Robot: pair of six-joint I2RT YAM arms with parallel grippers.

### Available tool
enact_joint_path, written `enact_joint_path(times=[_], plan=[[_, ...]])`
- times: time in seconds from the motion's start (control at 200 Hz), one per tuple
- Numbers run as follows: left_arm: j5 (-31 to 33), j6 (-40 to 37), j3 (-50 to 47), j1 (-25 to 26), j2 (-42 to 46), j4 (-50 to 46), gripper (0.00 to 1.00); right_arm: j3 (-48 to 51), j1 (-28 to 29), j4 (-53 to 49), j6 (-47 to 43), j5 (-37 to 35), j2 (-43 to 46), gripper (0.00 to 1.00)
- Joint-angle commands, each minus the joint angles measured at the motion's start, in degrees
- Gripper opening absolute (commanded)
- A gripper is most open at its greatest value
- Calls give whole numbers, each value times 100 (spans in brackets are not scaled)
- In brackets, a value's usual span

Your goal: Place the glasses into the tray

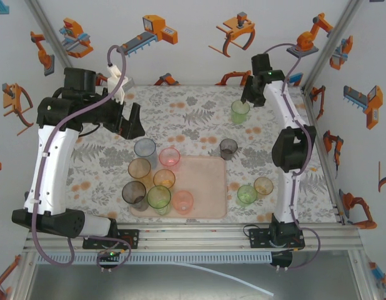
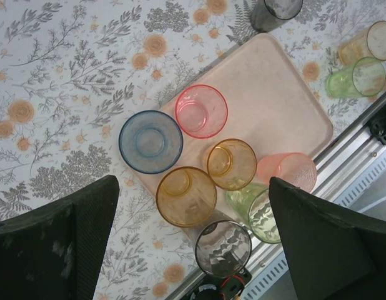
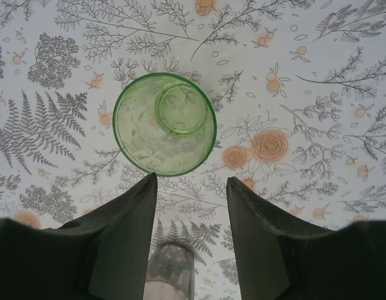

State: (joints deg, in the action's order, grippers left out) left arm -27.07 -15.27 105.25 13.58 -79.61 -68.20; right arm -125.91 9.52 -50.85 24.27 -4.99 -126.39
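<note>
Jaws on my left gripper point(image 2: 193, 182) stand spread as wide as they go, with nothing between them and nothing touched. It hangs above the left end of the tray point(image 2: 268, 94). My right gripper point(image 3: 190, 184) is about half open and grips nothing. The green tumbler point(image 3: 165, 123) stands upright just past its fingertips, not between them, on the flowered tablecloth point(image 3: 318, 75) well beyond the tray's far right corner.

The tray is flat and pale pink, with rounded corners and a low rim, and its right half is bare. On its left half stand a pink tumbler point(image 2: 201, 111) and an amber tumbler point(image 2: 231, 164). A peach tumbler point(image 2: 293, 170) and a pale green tumbler point(image 2: 255, 212) stand at its near rim. A blue tumbler point(image 2: 150, 142), an orange tumbler point(image 2: 186, 196) and a smoky grey tumbler point(image 2: 223, 249) crowd its left edge; I cannot tell whether these three stand on it or just off it. Off the tray, a dark grey tumbler point(image 1: 228, 149) stands just beyond its far right corner. A lime tumbler point(image 1: 246, 195) and a small orange tumbler point(image 1: 263, 185) stand side by side just beside its right edge. All are upright and translucent.
</note>
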Motion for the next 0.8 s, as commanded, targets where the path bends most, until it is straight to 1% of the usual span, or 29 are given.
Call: enact_joint_path(times=[0.0, 0.366, 0.791], plan=[[-167, 15, 180, 29, -67, -121, 97, -247, -29, 154, -147, 97, -169, 47], [-141, 20, 114, 30, -45, -123, 97, -243, -73, 119, -192, -141, -482, 46], [-132, 31, 110, 25, -70, -119, 97, -206, -187, 38, -157, -30, -737, 44]])
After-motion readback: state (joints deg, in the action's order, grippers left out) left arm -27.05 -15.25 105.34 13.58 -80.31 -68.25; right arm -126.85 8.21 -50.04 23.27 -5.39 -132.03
